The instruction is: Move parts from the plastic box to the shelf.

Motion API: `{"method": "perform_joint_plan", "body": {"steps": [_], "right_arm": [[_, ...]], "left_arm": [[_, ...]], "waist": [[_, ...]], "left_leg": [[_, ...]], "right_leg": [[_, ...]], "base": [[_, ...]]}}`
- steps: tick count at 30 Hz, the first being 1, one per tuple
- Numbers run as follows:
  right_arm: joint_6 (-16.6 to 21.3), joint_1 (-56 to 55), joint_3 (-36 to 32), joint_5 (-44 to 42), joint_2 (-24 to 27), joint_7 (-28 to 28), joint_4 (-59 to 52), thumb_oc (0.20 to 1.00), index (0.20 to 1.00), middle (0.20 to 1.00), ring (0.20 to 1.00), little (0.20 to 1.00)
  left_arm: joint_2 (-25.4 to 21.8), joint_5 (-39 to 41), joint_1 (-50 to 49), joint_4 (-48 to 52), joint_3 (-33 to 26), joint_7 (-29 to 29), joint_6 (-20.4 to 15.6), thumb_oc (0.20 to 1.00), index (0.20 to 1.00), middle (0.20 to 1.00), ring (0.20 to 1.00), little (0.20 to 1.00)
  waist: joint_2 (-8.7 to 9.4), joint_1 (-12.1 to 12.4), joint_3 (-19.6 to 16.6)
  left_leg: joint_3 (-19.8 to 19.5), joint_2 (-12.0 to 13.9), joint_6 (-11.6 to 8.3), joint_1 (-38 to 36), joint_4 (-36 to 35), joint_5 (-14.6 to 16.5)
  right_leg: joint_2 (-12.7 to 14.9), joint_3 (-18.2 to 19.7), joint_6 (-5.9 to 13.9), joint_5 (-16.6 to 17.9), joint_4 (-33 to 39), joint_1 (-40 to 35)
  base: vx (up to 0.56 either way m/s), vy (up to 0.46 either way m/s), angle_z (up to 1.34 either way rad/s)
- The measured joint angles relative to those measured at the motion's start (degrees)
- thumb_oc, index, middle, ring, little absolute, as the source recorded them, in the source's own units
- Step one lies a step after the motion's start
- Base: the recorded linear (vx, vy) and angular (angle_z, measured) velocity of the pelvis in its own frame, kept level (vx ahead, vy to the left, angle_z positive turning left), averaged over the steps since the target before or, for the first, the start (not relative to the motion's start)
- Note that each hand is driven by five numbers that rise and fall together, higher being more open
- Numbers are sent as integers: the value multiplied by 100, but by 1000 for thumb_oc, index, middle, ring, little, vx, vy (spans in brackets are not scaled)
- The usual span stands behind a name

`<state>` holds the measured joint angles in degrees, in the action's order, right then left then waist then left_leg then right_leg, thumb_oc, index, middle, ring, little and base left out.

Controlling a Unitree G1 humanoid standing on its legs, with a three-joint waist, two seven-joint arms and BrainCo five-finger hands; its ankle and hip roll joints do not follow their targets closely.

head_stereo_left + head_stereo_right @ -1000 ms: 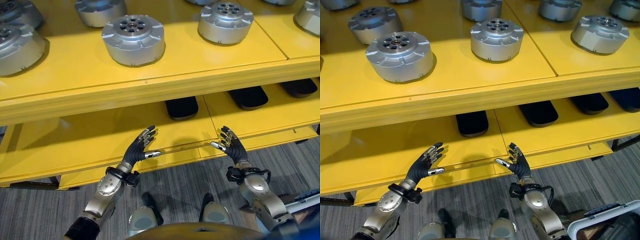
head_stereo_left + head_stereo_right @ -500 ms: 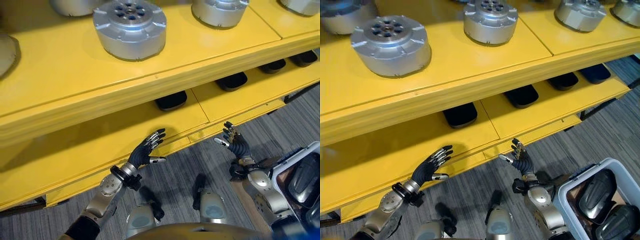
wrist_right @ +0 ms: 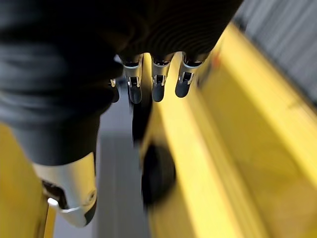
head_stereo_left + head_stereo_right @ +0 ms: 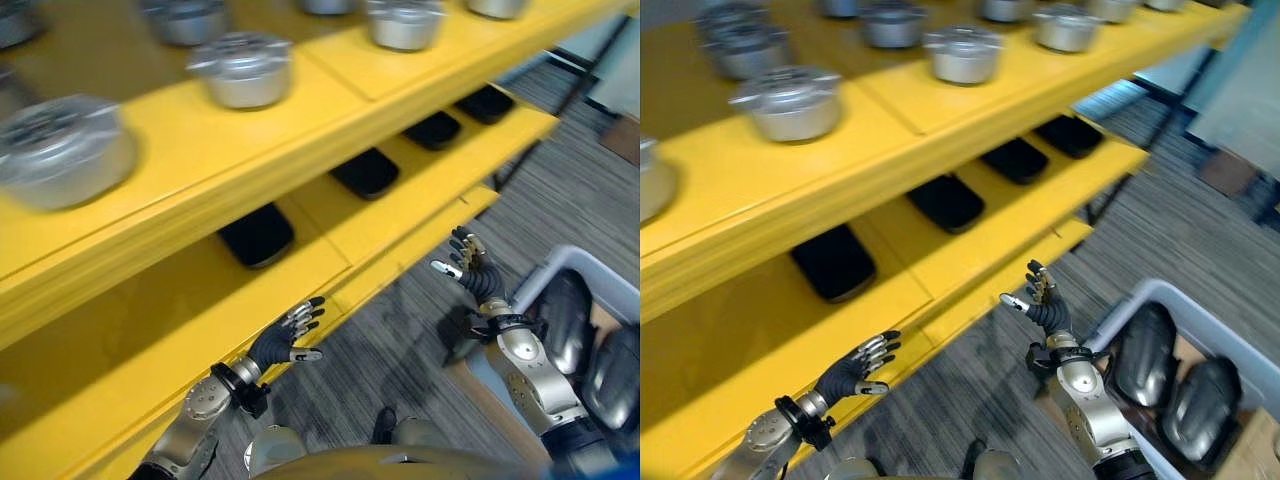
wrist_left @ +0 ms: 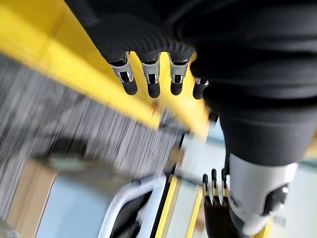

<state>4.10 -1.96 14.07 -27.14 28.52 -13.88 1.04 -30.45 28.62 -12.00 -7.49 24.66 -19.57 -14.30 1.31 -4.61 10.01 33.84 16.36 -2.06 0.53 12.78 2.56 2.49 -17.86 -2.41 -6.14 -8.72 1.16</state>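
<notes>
A pale plastic box [image 4: 1162, 291] stands on the floor at the lower right and holds dark rounded parts [image 4: 1143, 350]. My right hand [image 4: 472, 273] is open with nothing in it, fingers spread, just left of the box's rim [image 4: 562, 256]. My left hand [image 4: 284, 342] is open and holds nothing, at the front edge of the yellow shelf's lower board [image 4: 330, 225]. Several black parts [image 4: 257, 233] lie in a row on that board. In the left wrist view the fingers [image 5: 148, 82] are straight, and so are the fingers [image 3: 156, 83] in the right wrist view.
Several round silver parts [image 4: 65, 150] stand on the shelf's upper board [image 4: 890, 120]. Grey carpet [image 4: 400, 340] runs between the shelf and the box. A dark shelf leg [image 4: 525, 150] stands at the far right end.
The camera has swung right, so the shelf has slid to the left and more of the box shows. Both hands stay open with nothing in them, near the lower board's edge.
</notes>
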Motion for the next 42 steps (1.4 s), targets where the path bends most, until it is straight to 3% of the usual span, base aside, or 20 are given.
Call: {"method": "perform_joint_plan", "body": {"steps": [1, 6, 10, 15, 18, 22, 23, 24, 25, 26, 28, 29, 30, 31, 32, 33, 34, 39, 40, 42], "right_arm": [[-21, -78, -5, 47, 65, -52, 58, 1000, 1000, 1000, 1000, 1000], [-21, -279, -280, 324, 204, -64, 111, 1000, 1000, 1000, 1000, 1000], [9, -197, -509, 489, 438, 124, 270, 1000, 1000, 1000, 1000, 1000], [98, 57, -988, 449, 572, 125, 472, 1000, 1000, 1000, 1000, 1000], [152, -94, -1018, 441, 445, 145, 475, 1000, 1000, 1000, 1000, 1000], [199, -244, -514, 429, 268, 130, 552, 1000, 1000, 1000, 1000, 1000], [201, -213, -388, 426, 87, 106, 729, 1000, 1000, 1000, 1000, 1000], [161, -71, -228, 130, -180, 15, 1038, 1000, 1000, 1000, 1000, 1000], [83, -16, -134, 12, -448, 4, 1285, 1000, 1000, 1000, 1000, 1000], [71, -42, -74, -31, -568, -6, 1337, 1000, 1000, 1000, 1000, 1000], [68, -35, 71, -33, -610, 21, 1296, 1000, 1000, 1000, 1000, 1000], [66, -13, 108, -33, -643, 29, 1299, 1000, 1000, 1000, 1000, 1000], [66, 104, 223, -30, -625, 51, 1307, 1000, 1000, 1000, 1000, 1000], [56, 255, 265, -30, -646, 67, 1361, 1000, 1000, 1000, 1000, 1000], [58, 293, 260, -29, -607, 75, 1331, 1000, 1000, 1000, 1000, 1000], [48, 299, 272, -28, -592, 87, 1335, 1000, 1000, 1000, 1000, 1000], [12, 271, 312, -28, -568, 83, 1338, 1000, 1000, 1000, 1000, 1000], [-34, 136, 212, -20, -488, 116, 1267, 1000, 1000, 1000, 1000, 1000], [-74, 161, 226, -14, -491, 129, 1255, 1000, 1000, 1000, 1000, 1000], [-130, 267, 236, 19, -502, 192, 1253, 1000, 1000, 1000, 1000, 1000]], "left_arm": [[17, 1, 24, -35, -85, 5, -2, 1000, 1000, 1000, 1000, 1000], [106, 16, 60, -39, -283, 24, -3, 1000, 1000, 1000, 1000, 1000], [66, 61, 96, -54, -429, 135, 39, 1000, 1000, 1000, 1000, 1000], [87, 100, -7, -59, -459, 285, 127, 1000, 1000, 1000, 1000, 1000], [240, 139, -59, -82, -584, 458, 129, 1000, 1000, 1000, 1000, 1000], [259, 156, 28, -82, -684, 463, 124, 1000, 1000, 1000, 1000, 1000], [259, 164, 128, -82, -679, 463, 131, 1000, 1000, 1000, 1000, 1000], [265, 176, 227, -96, -668, 488, 144, 1000, 1000, 1000, 1000, 1000], [290, 177, 309, -125, -663, 492, 161, 1000, 1000, 1000, 1000, 1000], [327, 171, 277, -132, -644, 492, 159, 1000, 1000, 1000, 1000, 1000], [319, 149, 225, -118, -535, 488, 159, 1000, 1000, 1000, 1000, 1000], [314, 149, 228, -103, -525, 491, 154, 1000, 1000, 1000, 1000, 1000], [320, 135, 144, -124, -450, 501, 162, 1000, 1000, 1000, 1000, 1000], [331, 110, 62, -125, -417, 497, 163, 1000, 1000, 1000, 1000, 1000], [398, 106, 77, -119, -406, 500, 157, 1000, 1000, 1000, 1000, 1000], [341, 99, 149, -137, -416, 495, 124, 1000, 1000, 1000, 1000, 1000], [398, 51, 278, -326, -411, 495, 125, 1000, 1000, 1000, 1000, 1000], [387, -111, 405, -363, -435, 447, 28, 1000, 1000, 1000, 1000, 1000], [389, -105, 365, -361, -445, 455, 21, 1000, 1000, 1000, 1000, 1000], [397, -104, 257, -365, -402, 460, -24, 1000, 1000, 1000, 1000, 1000]], "waist": [[-6, -83, 30], [-37, -362, 99], [73, -331, 206], [111, -272, 294], [94, -260, 322], [78, -219, 315], [76, -213, 315], [41, -225, 307], [-38, -212, 298], [-102, -186, 290], [-170, -111, 293], [-146, -32, 292], [-106, 200, 314], [-170, 270, 320], [-354, 226, 369], [-311, 236, 404], [-244, 229, 404], [-190, 100, 385], [-178, 119, 376], [-311, 326, 309]], "left_leg": [[189, 165, -228, -159, -110, -33], [244, 278, -231, -229, -231, -258], [325, 495, -363, -399, -179, -592], [274, 774, -473, -350, -46, -1079], [151, 744, -826, -347, -128, -1199], [-332, 352, -854, -247, -573, -1176], [-312, 10, -833, -204, -563, -1083], [-295, -517, -635, -120, -554, -671], [-266, -1001, -416, -152, -761, -507], [-338, -1205, -368, -257, -1093, -474], [-543, -1391, -347, -310, -1287, -461], [-720, -1485, -245, -226, -1214, -352], [-1142, -1725, -13, -142, -1304, -220], [-1102, -1770, 47, -160, -1585, -283], [-1095, -1535, 166, -187, -1784, -591], [-1165, -1383, 75, -214, -1664, -527], [-1086, -1430, 44, -247, -1629, -480], [-912, -1449, 94, -338, -1693, -467], [-836, -1444, 154, -365, -1669, -451], [-474, -1219, 303, -371, -1626, -391]], "right_leg": [[-143, -33, -20, -23, -32, 63], [-291, 58, 1, -121, -90, 327], [-303, -189, -246, -368, -330, 402], [-570, -19, -421, -278, -293, 405], [-608, 0, -560, -186, -80, 267], [-591, 6, -653, 17, 313, 99], [-550, 23, -622, 163, 544, 15], [-520, 82, -456, 320, 807, -37], [-540, 123, -82, 264, 919, -55], [-539, 83, 163, 123, 778, -5], [-631, 249, 70, 280, 683, 81], [-666, 430, -200, 455, 756, 74], [-682, 782, -265, 674, 1090, 50], [-694, 758, 190, 574, 1305, 0], [-667, 158, 272, 238, 1044, 72], [-638, -44, -103, 446, 934, 76], [-610, -11, -116, 546, 1074, -34], [-584, 10, -14, 558, 1179, -48], [-582, 51, 146, 583, 1190, -25], [-540, -411, 325, 200, 975, 14]], "base": [[-133, -480, -93], [-71, -379, -51], [-34, -425, -49], [-10, -323, -26], [-8, -108, 2], [-46, -98, 4], [-27, -68, -7], [16, -3, -18], [48, 47, -18], [56, 88, -12], [-31, 75, -14], [-54, 48, -79], [-9, 118, -119], [-9, 129, -115], [-4, 166, -77], [12, 145, -41], [19, 151, -24], [37, 104, -13], [42, 79, -43], [-39, 1, -91]]}}
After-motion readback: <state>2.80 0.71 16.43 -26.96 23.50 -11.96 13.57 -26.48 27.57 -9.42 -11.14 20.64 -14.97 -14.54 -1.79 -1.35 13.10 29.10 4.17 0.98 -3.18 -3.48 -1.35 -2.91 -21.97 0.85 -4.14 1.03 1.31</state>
